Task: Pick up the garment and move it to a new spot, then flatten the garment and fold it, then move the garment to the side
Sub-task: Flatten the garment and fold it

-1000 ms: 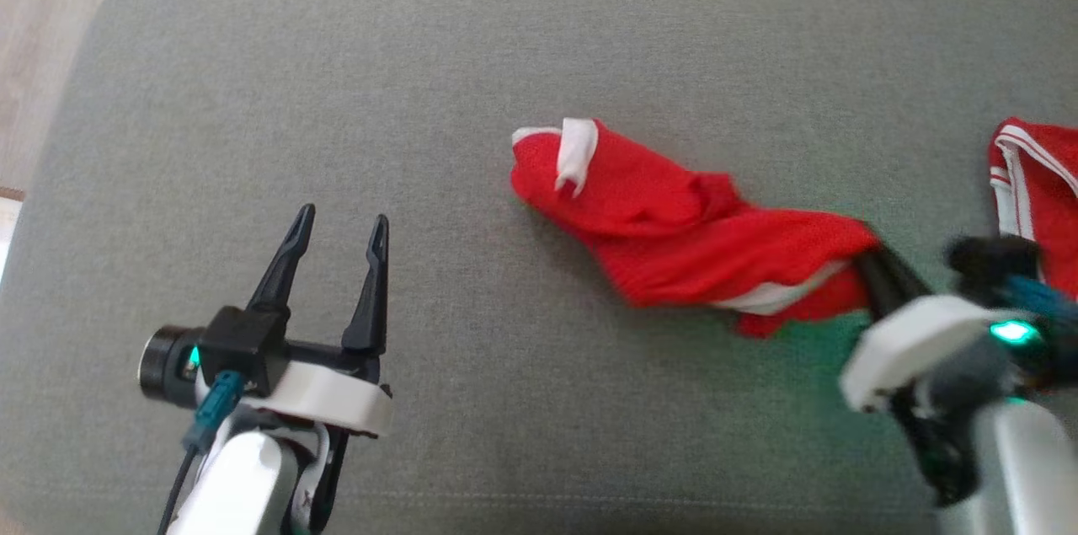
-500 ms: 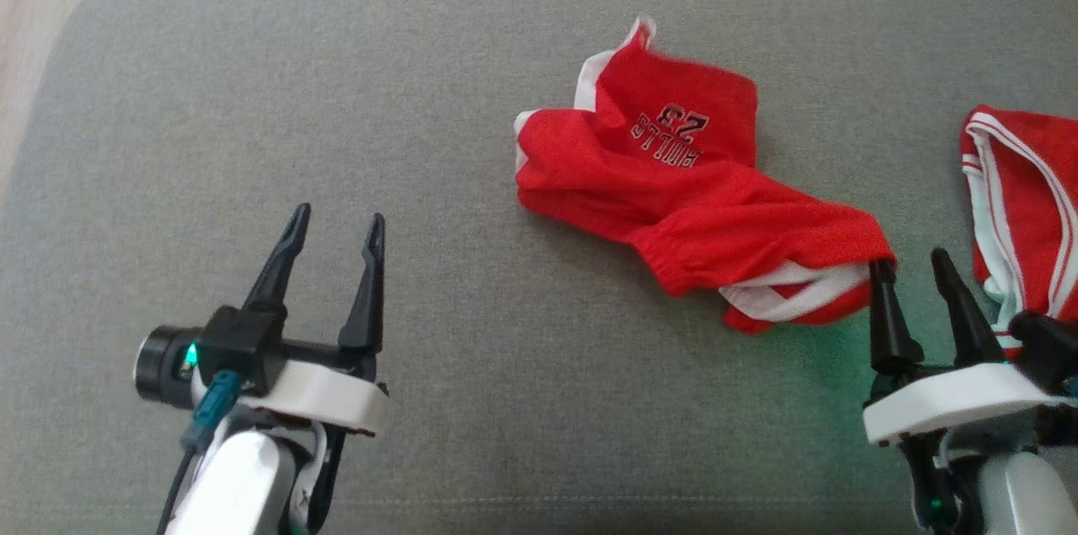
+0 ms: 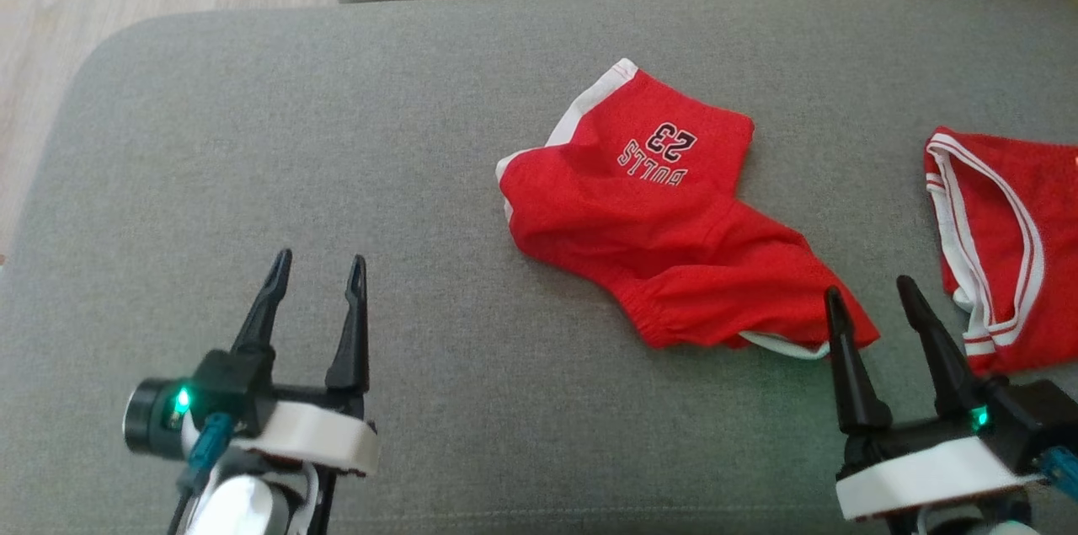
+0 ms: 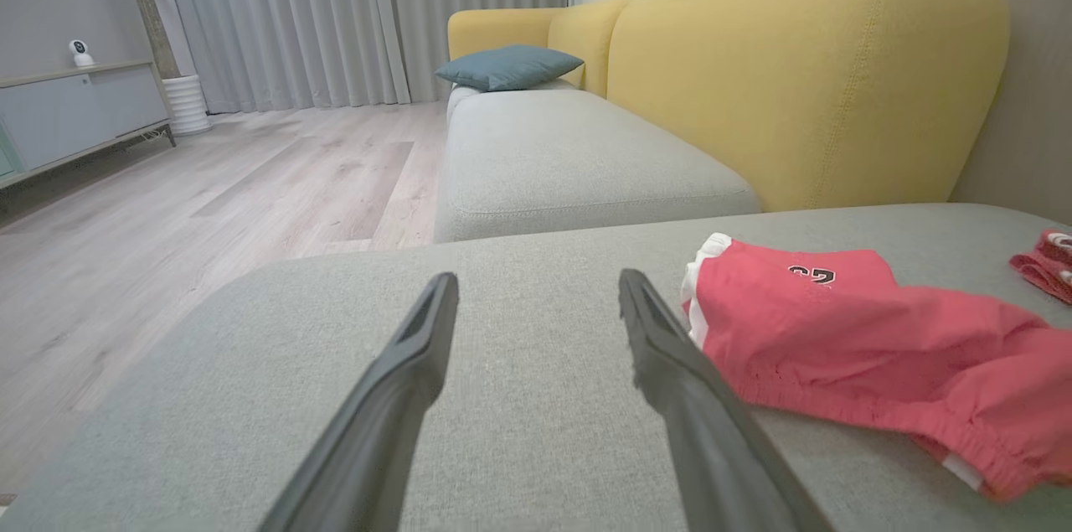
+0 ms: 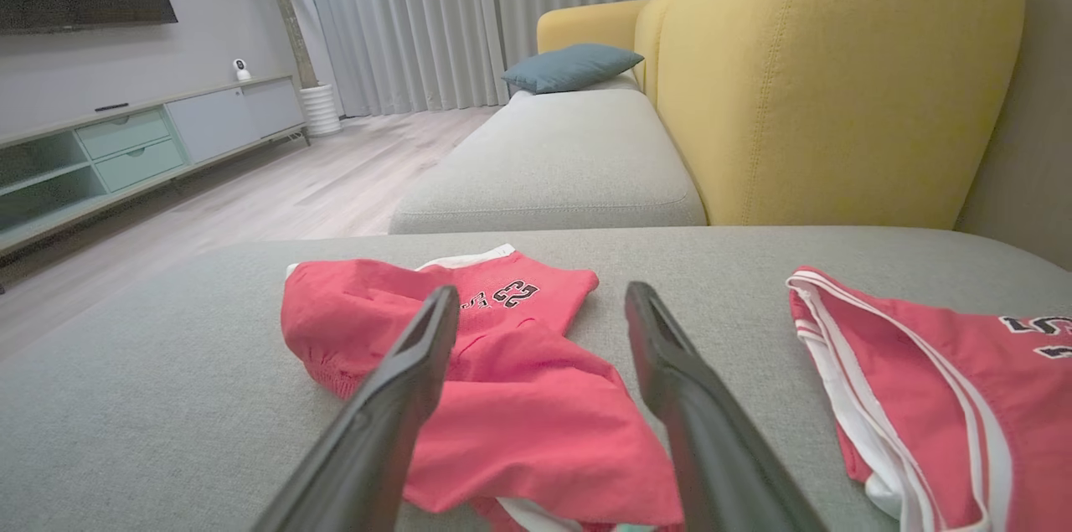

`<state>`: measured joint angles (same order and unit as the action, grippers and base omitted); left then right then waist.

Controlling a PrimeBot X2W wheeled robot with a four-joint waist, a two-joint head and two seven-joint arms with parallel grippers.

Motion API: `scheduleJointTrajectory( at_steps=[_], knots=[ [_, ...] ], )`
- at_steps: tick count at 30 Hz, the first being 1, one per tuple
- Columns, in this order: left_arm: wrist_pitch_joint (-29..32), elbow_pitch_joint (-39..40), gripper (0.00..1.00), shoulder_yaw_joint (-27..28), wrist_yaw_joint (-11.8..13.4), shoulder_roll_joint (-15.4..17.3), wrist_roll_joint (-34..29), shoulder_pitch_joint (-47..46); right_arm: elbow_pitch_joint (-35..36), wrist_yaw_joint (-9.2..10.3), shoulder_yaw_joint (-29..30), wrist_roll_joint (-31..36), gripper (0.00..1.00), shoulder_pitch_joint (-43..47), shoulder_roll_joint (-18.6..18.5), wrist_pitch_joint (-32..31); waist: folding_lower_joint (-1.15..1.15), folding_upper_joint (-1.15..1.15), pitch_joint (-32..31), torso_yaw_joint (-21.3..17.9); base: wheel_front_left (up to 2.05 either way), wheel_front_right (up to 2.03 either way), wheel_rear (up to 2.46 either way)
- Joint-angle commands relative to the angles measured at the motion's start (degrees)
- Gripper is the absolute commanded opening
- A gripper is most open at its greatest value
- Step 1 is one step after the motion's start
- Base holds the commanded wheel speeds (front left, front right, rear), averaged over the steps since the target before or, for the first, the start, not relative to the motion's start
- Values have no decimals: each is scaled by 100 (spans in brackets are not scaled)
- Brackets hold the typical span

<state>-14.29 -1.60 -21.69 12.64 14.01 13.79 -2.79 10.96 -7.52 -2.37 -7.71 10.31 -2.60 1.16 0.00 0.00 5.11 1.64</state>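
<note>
Crumpled red shorts, white-trimmed

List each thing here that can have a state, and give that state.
Red shorts printed BULLS 23: crumpled, lying on the grey sofa cushion, not held.
Red jersey with white trim: lying on the cushion to the shorts' right, cut off by the picture edge.
Left gripper: open, empty, apart from both garments.
Right gripper: open, empty, fingertips at the shorts' near corner.
Teal pillow: resting on the far sofa seat.
</note>
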Motion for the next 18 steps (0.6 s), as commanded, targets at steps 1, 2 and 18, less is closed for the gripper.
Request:
scheduleJointTrajectory(
  at_steps=[1, 2, 18],
  knots=[
    [-27, 231, 100, 208, 48, 112, 23, -161, 246, 3, -111, -42, 100, -128, -49, -2, 0, 0, -29, -4, 0, 0, 0],
    [-15, 241, 100, 204, 58, 118, 27, -127, 261, 3, -108, -74, 100, -106, -45, 0, 0, 0, -43, -6, 0, 0, 0],
    [29, 333, 100, 158, 118, 179, 70, -8, 285, 3, -81, -197, 100, -41, -29, -38, 0, 0, -98, -20, 0, 0, 0]
  ],
)
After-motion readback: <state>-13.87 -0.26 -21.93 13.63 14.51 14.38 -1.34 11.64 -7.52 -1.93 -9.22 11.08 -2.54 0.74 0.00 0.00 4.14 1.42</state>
